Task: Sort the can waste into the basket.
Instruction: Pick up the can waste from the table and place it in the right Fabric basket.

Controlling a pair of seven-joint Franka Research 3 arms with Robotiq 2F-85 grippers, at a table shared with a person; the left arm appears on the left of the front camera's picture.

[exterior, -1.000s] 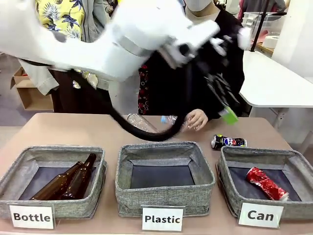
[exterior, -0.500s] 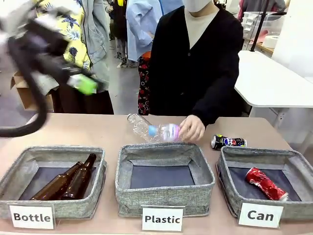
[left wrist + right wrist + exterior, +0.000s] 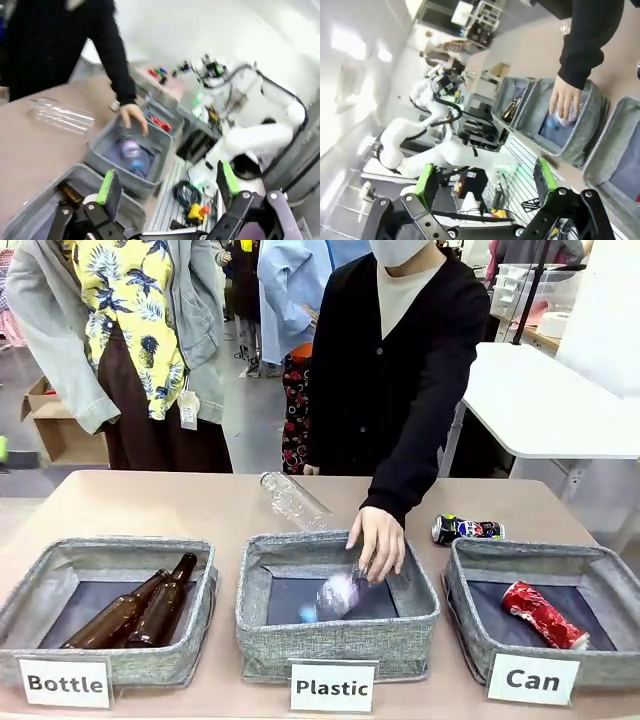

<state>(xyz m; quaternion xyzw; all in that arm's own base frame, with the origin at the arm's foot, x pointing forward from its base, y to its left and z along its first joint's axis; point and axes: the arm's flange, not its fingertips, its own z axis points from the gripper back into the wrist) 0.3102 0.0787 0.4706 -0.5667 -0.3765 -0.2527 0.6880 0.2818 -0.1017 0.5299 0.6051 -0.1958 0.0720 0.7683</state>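
Both arms hang clear of the table (image 3: 150, 505) with nothing in their grasp. The left gripper (image 3: 167, 182) has its green-padded fingers spread wide on empty air, and the right gripper (image 3: 485, 181) is equally released and touches nothing. Ahead of the left gripper's fingers the "Bottle" bin (image 3: 107, 200) lies closest, the "Plastic" bin (image 3: 150, 172) is beyond it, and the basket (image 3: 172, 112) marked "Can" is farthest. The right wrist view reverses that order, with the basket near that gripper's right-hand finger and the other two bins farther off. Each wrist view also catches the other white arm well off to the side. The front view gives the card labels and the person (image 3: 400, 370) across the table. The person's hand (image 3: 378, 540) reaches over the Plastic bin, well ahead of both grippers. A blurred clear bottle (image 3: 335, 595) is just below it, inside that bin. Two brown bottles (image 3: 140, 612) lie in the Bottle bin, and a second clear bottle (image 3: 293, 500) lies on the table past the bins. The crushed red can (image 3: 545, 616) lies inside the basket. The dark can (image 3: 467, 530) lies on its side on the table just behind the basket, far from either gripper.
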